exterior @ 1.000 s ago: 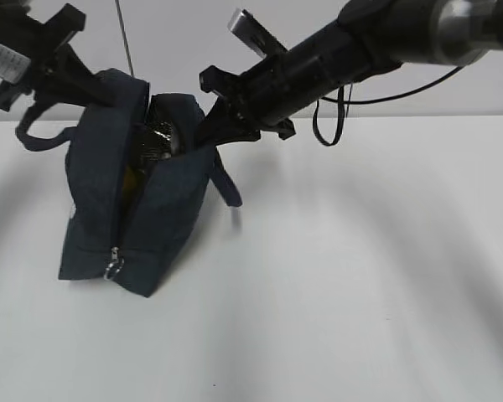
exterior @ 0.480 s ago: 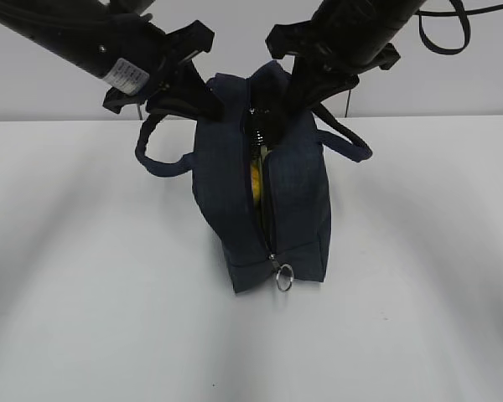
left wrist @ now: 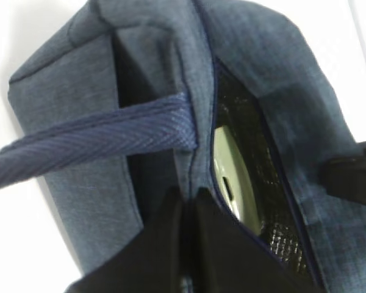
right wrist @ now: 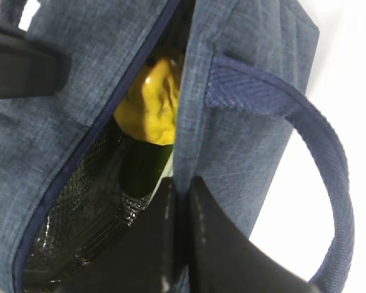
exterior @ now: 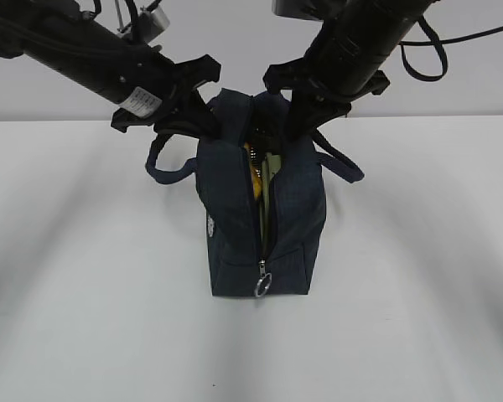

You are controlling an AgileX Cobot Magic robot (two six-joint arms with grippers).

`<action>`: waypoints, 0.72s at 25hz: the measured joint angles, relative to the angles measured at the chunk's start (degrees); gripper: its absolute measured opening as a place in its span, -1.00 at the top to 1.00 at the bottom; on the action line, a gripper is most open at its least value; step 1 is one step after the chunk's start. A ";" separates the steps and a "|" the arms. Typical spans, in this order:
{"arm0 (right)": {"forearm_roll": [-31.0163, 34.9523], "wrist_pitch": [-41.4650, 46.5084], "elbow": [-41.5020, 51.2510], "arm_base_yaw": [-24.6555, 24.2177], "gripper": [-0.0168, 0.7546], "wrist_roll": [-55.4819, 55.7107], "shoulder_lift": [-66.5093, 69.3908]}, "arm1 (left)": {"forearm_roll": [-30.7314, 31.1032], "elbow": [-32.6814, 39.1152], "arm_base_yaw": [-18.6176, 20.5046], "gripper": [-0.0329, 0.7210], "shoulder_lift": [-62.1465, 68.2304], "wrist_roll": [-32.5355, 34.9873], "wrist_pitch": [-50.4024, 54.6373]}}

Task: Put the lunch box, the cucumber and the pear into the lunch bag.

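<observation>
Bag stands mid-table, pear, cucumber and box inside; my left claw and right claw are each clamped on a rim; a careless release could topple it and spill them.

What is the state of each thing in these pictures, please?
lunch bag: upright on the table, zipper open.
pear: inside the bag.
cucumber: inside, under the pear.
lunch box: inside the bag.
left gripper: shut on the bag's edge.
right gripper: shut on the other edge.
</observation>
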 joint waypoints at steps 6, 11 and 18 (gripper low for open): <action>1.64 -0.36 0.00 0.00 0.63 2.09 0.00 | 0.06 -0.04 0.00 0.67 0.11 0.05 0.65; 4.55 -1.09 0.00 0.00 -0.38 1.99 -0.56 | 0.04 -0.04 0.00 -0.53 -0.02 0.01 3.49; 1.36 -0.97 0.10 0.00 -0.53 1.89 -5.72 | 2.82 -0.04 0.00 -0.61 -5.19 2.16 4.77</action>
